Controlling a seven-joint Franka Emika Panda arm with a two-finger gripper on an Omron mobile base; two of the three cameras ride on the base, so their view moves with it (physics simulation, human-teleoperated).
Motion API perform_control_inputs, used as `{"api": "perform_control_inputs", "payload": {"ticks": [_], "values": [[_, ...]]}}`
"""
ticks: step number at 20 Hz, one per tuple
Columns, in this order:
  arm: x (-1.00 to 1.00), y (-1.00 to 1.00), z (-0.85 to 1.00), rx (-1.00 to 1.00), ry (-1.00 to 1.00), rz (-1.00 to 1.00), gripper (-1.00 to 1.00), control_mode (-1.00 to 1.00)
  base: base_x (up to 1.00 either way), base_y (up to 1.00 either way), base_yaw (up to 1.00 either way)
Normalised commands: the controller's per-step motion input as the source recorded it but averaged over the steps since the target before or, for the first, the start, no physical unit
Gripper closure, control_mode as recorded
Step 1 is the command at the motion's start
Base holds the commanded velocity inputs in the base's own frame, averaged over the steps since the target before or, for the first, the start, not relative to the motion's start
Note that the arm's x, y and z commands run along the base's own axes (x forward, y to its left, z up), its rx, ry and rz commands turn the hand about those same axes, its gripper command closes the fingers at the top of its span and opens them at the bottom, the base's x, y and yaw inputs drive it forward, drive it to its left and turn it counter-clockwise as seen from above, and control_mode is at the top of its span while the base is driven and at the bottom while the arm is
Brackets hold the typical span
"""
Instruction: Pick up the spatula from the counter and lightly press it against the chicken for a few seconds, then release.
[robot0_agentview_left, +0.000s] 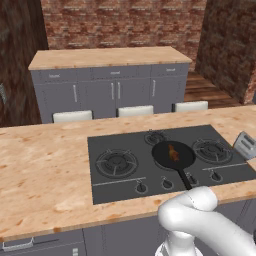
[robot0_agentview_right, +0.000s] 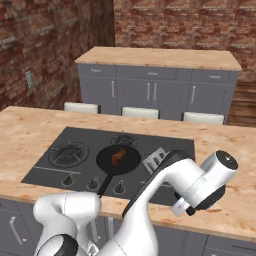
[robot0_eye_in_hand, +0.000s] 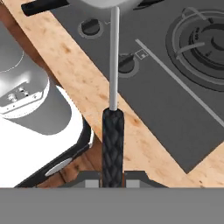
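My gripper (robot0_eye_in_hand: 113, 179) is shut on the spatula's black textured handle (robot0_eye_in_hand: 113, 140). Its thin metal shaft (robot0_eye_in_hand: 114, 57) runs away from the hand over the counter edge and the hob. The grey slotted spatula head (robot0_agentview_right: 155, 161) hangs in the air just right of the black frying pan (robot0_agentview_right: 107, 162). In the left base view the head (robot0_agentview_left: 245, 145) shows near the right edge. A brown piece of chicken (robot0_agentview_left: 173, 152) lies in the pan (robot0_agentview_left: 162, 157), clear of the spatula. In the right base view my hand (robot0_agentview_right: 186, 209) is low, at the counter's front edge.
The dark hob (robot0_agentview_left: 120, 187) has several burners and a row of knobs (robot0_eye_in_hand: 124, 63) along its front. The pan's black handle (robot0_agentview_left: 186, 179) points toward me. The wooden counter (robot0_agentview_left: 45, 175) stretches to the left. White stool tops (robot0_agentview_left: 72, 116) and grey cabinets stand behind.
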Motion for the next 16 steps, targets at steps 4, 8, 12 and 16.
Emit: {"api": "perform_control_inputs", "payload": {"ticks": [4, 8, 12, 16], "values": [[-0.01, 0.32, 0.26, 0.06, 0.01, -0.1, 1.0, -1.0, 0.0, 0.0, 0.0], [0.09, 0.52, 0.13, 0.03, 0.06, 0.0, 1.0, -1.0, 0.0, 0.0, 0.0], [0.36, 0.42, 0.05, 0.0, 0.01, 0.12, 1.0, -1.0, 0.0, 0.0, 0.0], [0.56, 0.34, 0.06, -0.04, 0.06, 0.21, 1.0, -1.0, 0.0, 0.0, 0.0]]}}
